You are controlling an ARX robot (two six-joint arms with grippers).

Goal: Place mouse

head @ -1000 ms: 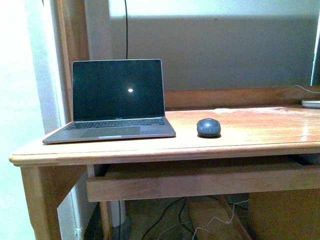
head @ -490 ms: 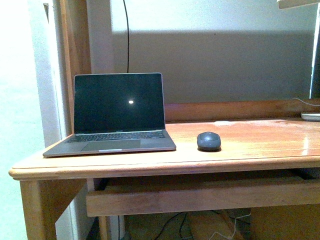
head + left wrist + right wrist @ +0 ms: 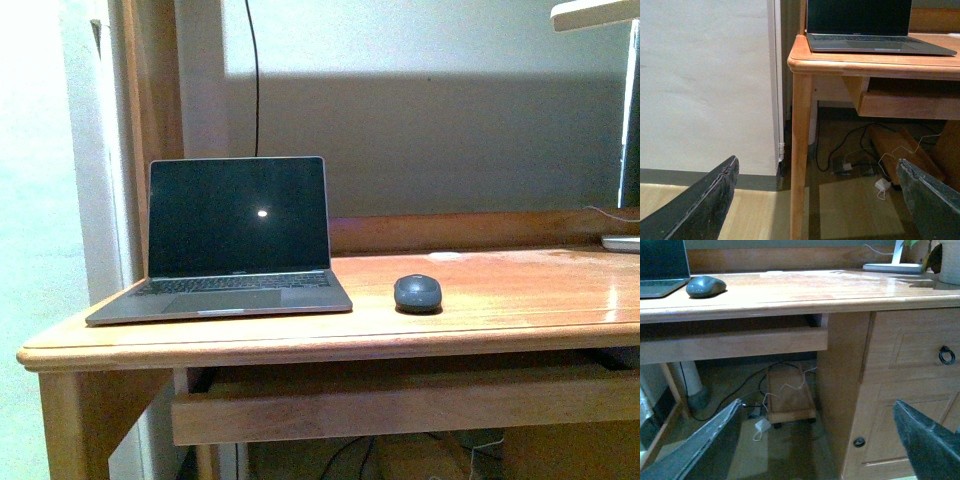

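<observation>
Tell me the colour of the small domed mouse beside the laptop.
Dark grey-black, matte: the small domed cordless mouse, clearest in the front view.

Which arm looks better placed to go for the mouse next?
Right, probably. The mouse sits on the desk right of the laptop, and the right gripper, open below desk level, has it in view. The left gripper, also open and low, faces the desk's left leg and laptop.

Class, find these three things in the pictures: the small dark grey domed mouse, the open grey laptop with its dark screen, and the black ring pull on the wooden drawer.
Small dark grey domed mouse (image 3: pixel 417 292): front view, top of dome.
Open grey laptop (image 3: pixel 238 215): front view, middle of dark screen.
Black ring pull (image 3: pixel 946 355): right wrist view, on the ring.
</observation>
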